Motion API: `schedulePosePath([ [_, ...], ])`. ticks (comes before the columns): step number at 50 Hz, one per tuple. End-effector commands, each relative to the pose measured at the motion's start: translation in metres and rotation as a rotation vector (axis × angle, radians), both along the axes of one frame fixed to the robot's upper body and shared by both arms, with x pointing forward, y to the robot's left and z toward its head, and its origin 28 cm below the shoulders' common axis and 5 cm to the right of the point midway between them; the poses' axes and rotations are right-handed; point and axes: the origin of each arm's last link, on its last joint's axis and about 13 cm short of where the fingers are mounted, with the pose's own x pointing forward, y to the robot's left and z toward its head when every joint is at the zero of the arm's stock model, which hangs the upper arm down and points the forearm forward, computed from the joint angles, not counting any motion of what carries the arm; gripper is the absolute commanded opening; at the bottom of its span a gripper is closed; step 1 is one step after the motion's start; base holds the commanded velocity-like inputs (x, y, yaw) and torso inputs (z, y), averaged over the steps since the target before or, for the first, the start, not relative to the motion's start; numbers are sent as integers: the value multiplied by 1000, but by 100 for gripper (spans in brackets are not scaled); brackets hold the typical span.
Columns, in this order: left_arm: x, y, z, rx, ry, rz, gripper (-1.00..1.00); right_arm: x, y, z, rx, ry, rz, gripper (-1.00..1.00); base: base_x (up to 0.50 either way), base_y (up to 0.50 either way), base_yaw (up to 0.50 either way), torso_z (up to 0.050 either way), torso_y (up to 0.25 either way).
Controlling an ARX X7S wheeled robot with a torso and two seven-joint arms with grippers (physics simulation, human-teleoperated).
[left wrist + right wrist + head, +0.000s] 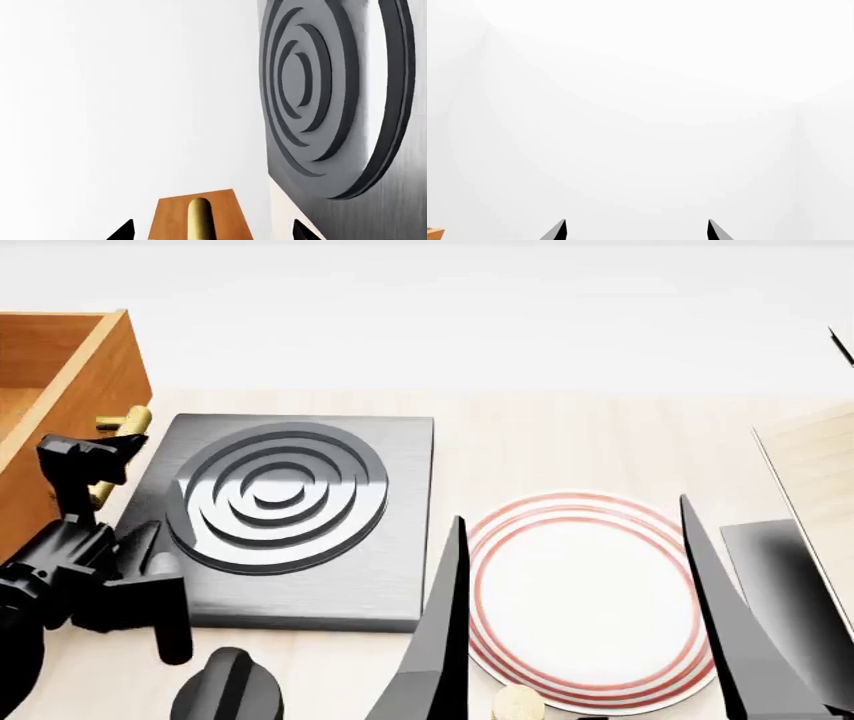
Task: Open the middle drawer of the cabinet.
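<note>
Orange-brown wood marks the cabinet (60,410) at the far left of your head view, where a box-shaped drawer (80,360) stands pulled out with its interior open to view. Which drawer of the stack this is cannot be told from these views. Its brass cylindrical bar handle (118,422) projects from the flat front, just beside the dark grey square stove plate with raised concentric rings (300,530).

Your left gripper (94,455) sits at that handle. In the left wrist view the brass bar (199,217) lies between the two black fingertips (123,231), which are spread apart; contact with the bar cannot be confirmed.

Your right gripper (635,231) faces blank white background, its fingertips (558,231) spread with nothing between them.

A white round plate with red rim rings (581,600) lies on the pale wood tabletop (561,440), just right of the stove plate.
</note>
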Motion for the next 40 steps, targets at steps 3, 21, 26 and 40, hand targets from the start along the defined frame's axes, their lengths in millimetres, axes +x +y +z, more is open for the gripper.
schedulePosePath([
  [3, -5, -4, -11, -36, 33, -11, 100, 0, -1, 0, 0, 0, -1, 100, 0, 0, 0, 0, 0],
  [21, -30, -20, 43, -202, -303, -153, 100, 1, 0, -1, -5, 4, 4, 100, 0, 0, 0, 0, 0],
  [26, -39, -23, 59, -304, -328, -174, 100, 1, 1, -1, -8, 3, 6, 100, 0, 0, 0, 0, 0],
  [40, -51, -21, 112, -616, -306, -146, 100, 0, 1, 0, -5, 0, 9, 100, 0, 0, 0, 0, 0],
])
